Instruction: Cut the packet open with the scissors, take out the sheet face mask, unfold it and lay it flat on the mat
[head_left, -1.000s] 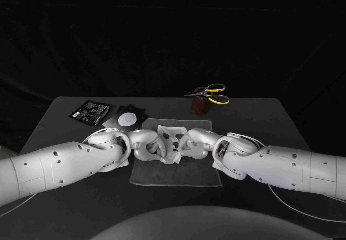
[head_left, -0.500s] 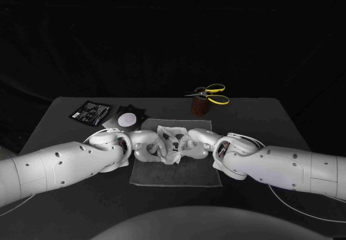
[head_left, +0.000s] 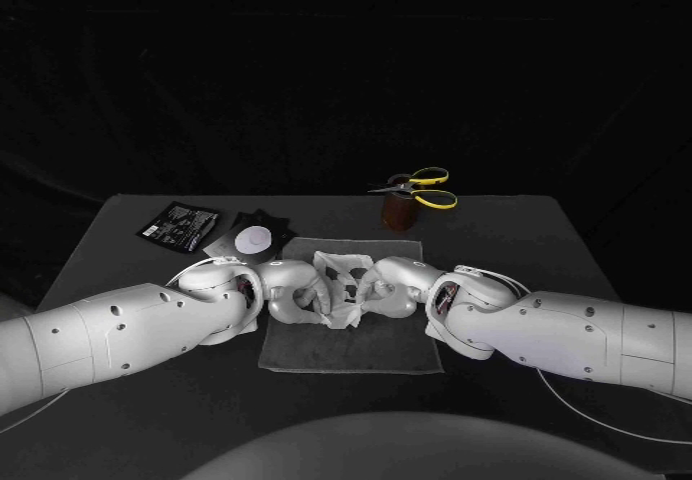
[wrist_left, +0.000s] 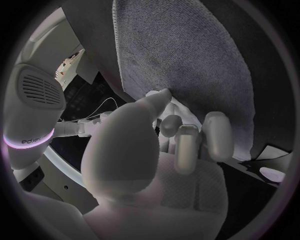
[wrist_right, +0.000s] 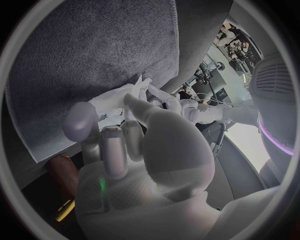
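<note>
**Both hands hold the sheet mask over the mat**

The left hand (head_left: 289, 290) and right hand (head_left: 392, 285) meet over the mat (head_left: 353, 345), a grey, nappy, towel-like rectangle on the black table (head_left: 548, 250). Their fingers are curled in, pinching the sheet face mask (head_left: 343, 275) between them. The mask is thin, white, crumpled and partly unfolded, with cut-out holes. The black packet (head_left: 180, 222) lies flat near the table's far left corner, its white print too small to read. Yellow-handled scissors (head_left: 428, 188) stand in a brown holder (head_left: 398, 213) behind the mat.
</note>
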